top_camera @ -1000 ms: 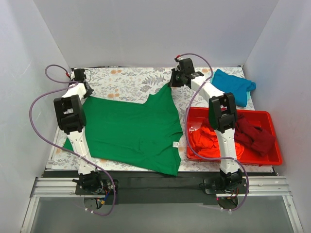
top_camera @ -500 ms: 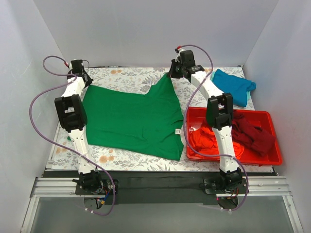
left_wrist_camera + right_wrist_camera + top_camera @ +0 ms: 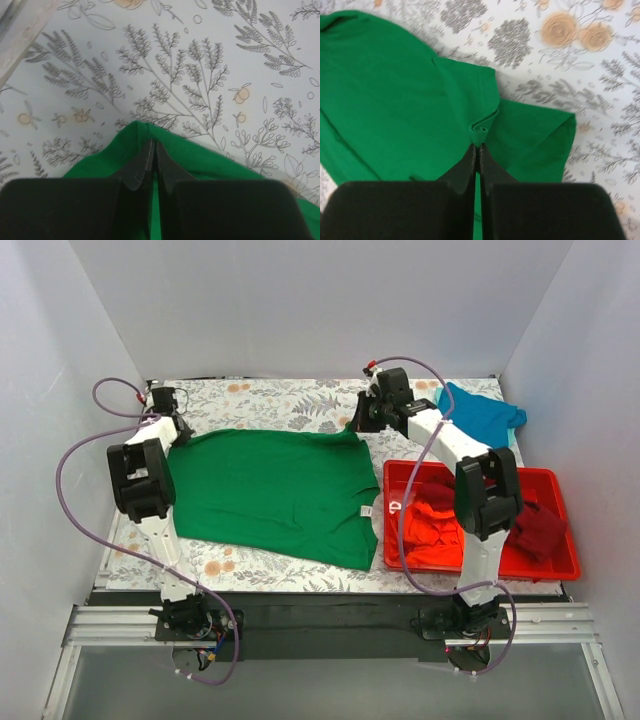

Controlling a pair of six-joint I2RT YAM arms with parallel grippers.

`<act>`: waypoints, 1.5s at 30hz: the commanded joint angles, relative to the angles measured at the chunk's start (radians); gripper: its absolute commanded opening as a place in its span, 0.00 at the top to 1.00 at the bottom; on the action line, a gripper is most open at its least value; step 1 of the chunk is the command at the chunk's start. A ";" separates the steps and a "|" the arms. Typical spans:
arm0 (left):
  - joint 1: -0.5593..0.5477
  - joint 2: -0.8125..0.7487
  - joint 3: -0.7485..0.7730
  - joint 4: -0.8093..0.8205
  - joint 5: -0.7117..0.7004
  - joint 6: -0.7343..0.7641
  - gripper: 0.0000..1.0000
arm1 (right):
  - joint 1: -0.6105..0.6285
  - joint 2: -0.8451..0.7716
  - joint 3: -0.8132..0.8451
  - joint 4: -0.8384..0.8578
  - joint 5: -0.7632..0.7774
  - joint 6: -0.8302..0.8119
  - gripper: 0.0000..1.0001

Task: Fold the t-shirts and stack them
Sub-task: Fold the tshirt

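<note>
- Two wrist views show what the overhead can't. The left tool [image 3: 152,145] has its fingers squeezed together on the hem of the green t-shirt [image 3: 270,495]. The right tool [image 3: 478,147] is clamped on a little puckered fold of the same shirt, just beside a sleeve.
- The top view gives the layout instead. The green t-shirt is spread across the left and middle of the table [image 3: 290,400], and its far edge runs between the two tools, one at each far corner.
- The table has a floral print with grey ferns and orange blossoms, and plain white walls [image 3: 300,300] close it in on three sides. A metal rail [image 3: 330,620] at the near edge carries the arm bases.
- A red tray [image 3: 565,570] sits near right, just beside the green shirt's edge. A crumpled orange-red t-shirt [image 3: 425,530] and a maroon t-shirt [image 3: 540,525] are in it.
- The right arm [image 3: 485,495] reaches over the tray and hides the part of it between those two shirts.
- A teal t-shirt [image 3: 485,415] lies folded in the far right corner, beyond the tray.
- Purple cables [image 3: 70,470] loop beside both arms.
</note>
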 commanded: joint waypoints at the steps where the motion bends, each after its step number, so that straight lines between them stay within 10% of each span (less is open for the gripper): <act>1: -0.001 -0.141 -0.062 0.028 -0.099 -0.009 1.00 | 0.034 -0.129 -0.095 0.083 -0.006 0.003 0.99; 16: 0.042 -0.360 -0.315 0.085 -0.167 -0.057 1.00 | 0.142 -0.448 -0.508 0.089 0.071 0.060 0.99; 45: 0.050 -0.613 -0.619 0.051 -0.219 -0.015 1.00 | 0.309 -0.712 -0.796 0.085 0.171 0.175 0.99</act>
